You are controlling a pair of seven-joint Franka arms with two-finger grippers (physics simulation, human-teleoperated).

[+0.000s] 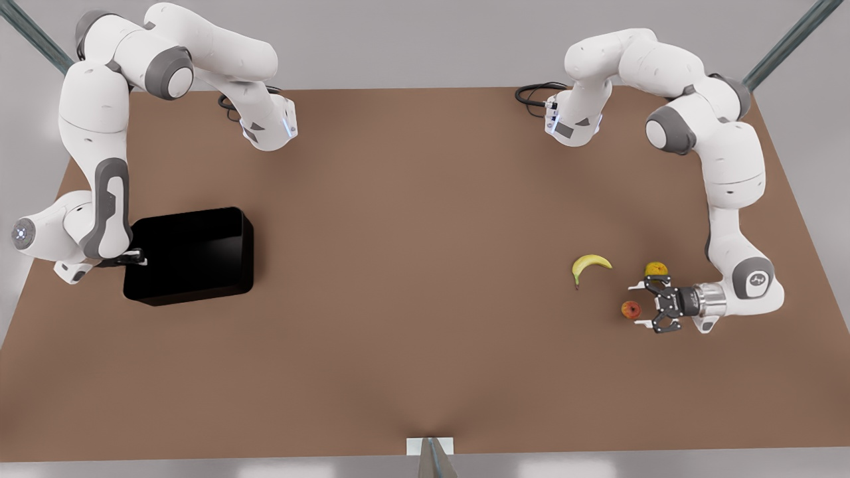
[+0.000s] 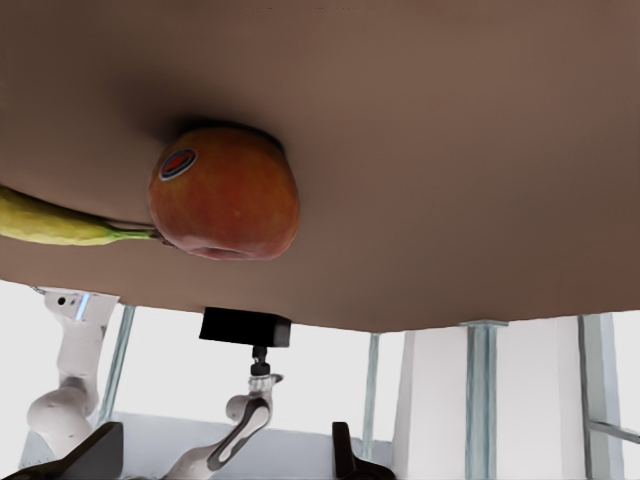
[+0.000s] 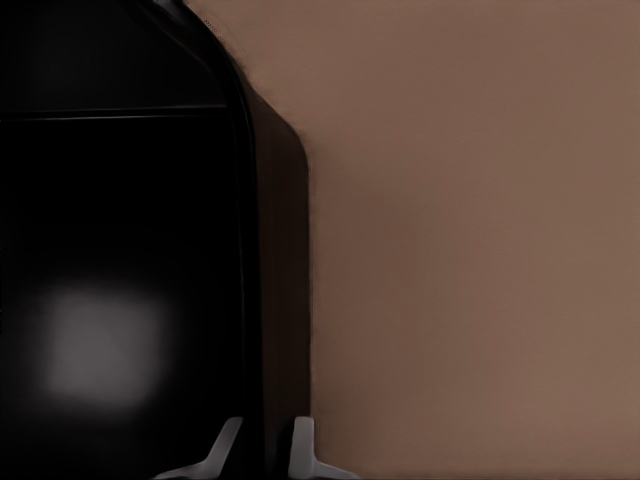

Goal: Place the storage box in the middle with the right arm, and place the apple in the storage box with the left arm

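Storage box [image 1: 192, 255], a glossy black rectangular tub with rounded corners and low walls, sits far out on the front view's left side of the brown table [image 1: 412, 279], well away from the middle where we want it. Our right gripper [image 1: 136, 256] straddles the wall of the tub farthest from the middle, one finger [image 3: 222, 447] inside and one outside, narrowly parted around the wall; we judge it pinched or very near so. From there the middle lies straight across toward the front view's right, so the coming move is a drag along the tub's long axis. Over on the front view's right, our left gripper [image 1: 643, 305] is spread wide, lying low, with the small round red-orange apple [image 1: 631, 309] just off its fingertips, between them but not yet touched. A yellow banana [image 1: 590, 264] and a yellow-orange round fruit [image 1: 656, 269] lie near.
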